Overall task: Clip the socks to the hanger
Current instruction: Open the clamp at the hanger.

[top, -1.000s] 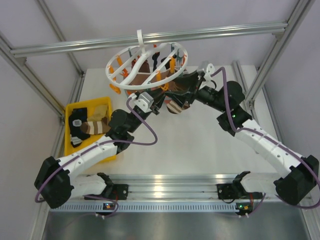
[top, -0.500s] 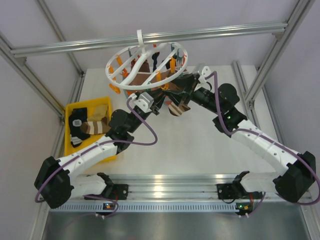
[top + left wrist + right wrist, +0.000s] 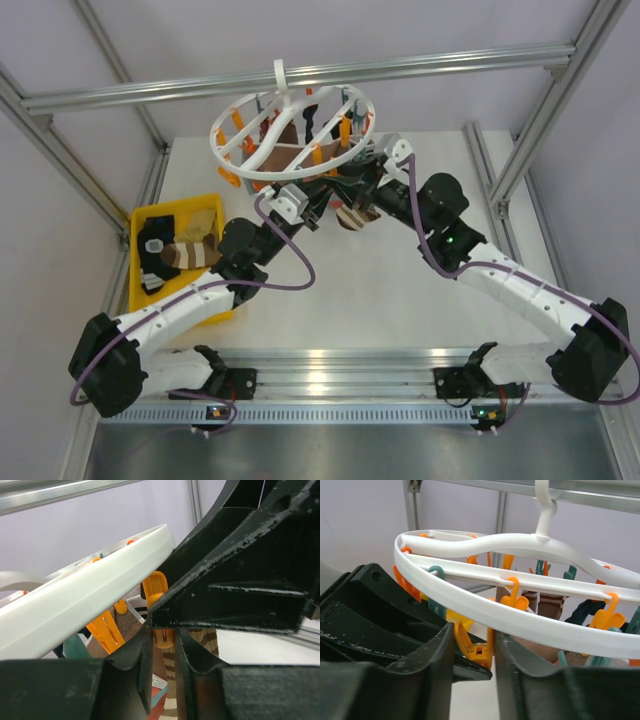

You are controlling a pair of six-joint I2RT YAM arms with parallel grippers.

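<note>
Right wrist view: you are clamping the right gripper (image 3: 474,641) on an orange clip (image 3: 470,652) under the hanger (image 3: 485,607), lower centre, to open it while the left gripper (image 3: 164,641) is pinching the same clip.

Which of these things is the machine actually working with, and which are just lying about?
In the job: white ring hanger, orange clip pinched by the right claw, striped sock hanging behind, more socks waiting.
Just lying about: yellow tray holding them, aluminium frame bar, purple cables.
</note>
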